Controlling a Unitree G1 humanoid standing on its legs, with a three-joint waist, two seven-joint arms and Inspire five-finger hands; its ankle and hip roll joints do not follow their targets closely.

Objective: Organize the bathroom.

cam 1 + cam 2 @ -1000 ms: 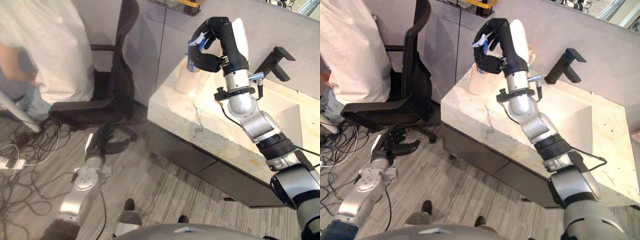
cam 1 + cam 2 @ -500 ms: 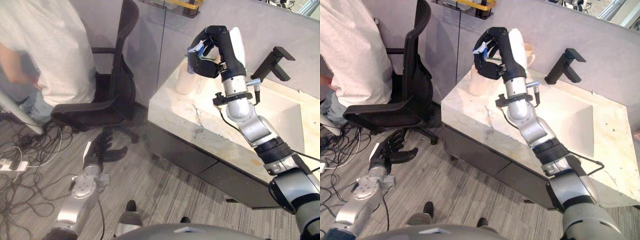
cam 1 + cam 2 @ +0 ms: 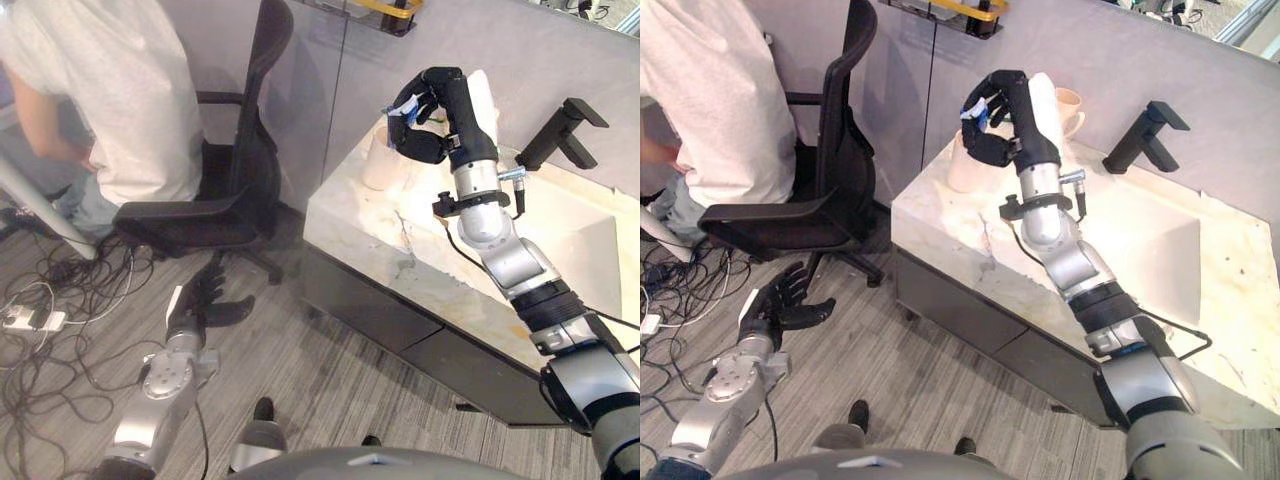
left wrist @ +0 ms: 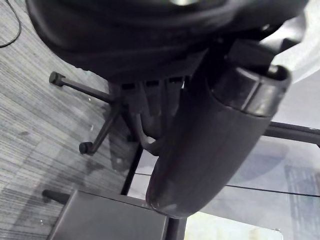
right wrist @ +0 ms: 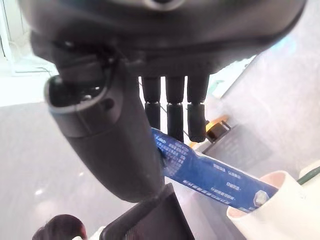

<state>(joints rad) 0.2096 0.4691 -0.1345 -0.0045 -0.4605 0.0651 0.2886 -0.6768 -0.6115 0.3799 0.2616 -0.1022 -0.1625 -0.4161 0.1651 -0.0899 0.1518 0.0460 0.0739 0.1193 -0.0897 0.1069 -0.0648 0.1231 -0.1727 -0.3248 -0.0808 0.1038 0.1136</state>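
My right hand is raised over the far left corner of the marble vanity. It is shut on a blue toothpaste tube, pinched between thumb and fingers. The tube slants down and its cap end sits at the mouth of a cream cup standing on that corner. My left hand hangs low over the grey floor beside the vanity, fingers spread and holding nothing; its thumb shows against the chair base.
A black faucet and sunken basin lie right of the hand, a cream mug behind it. A black office chair and a person in a white shirt stand left. Cables litter the floor.
The camera has shifted a little. My right hand has dipped slightly with the tube toward the cup. The left hand stays low over the floor.
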